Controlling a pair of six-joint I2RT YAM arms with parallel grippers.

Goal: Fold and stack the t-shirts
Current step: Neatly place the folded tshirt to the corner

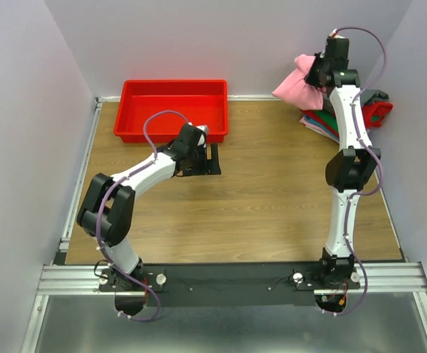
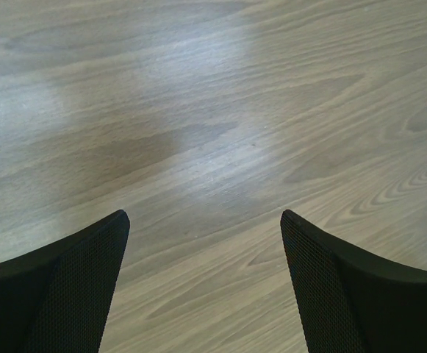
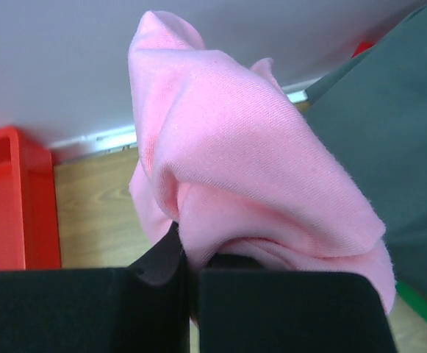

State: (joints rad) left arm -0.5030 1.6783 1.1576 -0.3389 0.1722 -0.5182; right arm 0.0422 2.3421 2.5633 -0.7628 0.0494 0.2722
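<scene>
Up beside the folded multicoloured shirt stack (image 1: 322, 121), my right fingers (image 3: 189, 283) clamped the crumpled pink cloth t-shirt (image 3: 235, 169); left fingers (image 2: 204, 217) gaped, distant.

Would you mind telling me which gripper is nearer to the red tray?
Left. The left gripper hovers open over the table, just in front of the red tray's right end. The right gripper is far to the tray's right, shut on the pink t-shirt.

Top camera looks down on the whole table (image 1: 272, 206); both wrist cameras sit close, sharing its wood surface
</scene>
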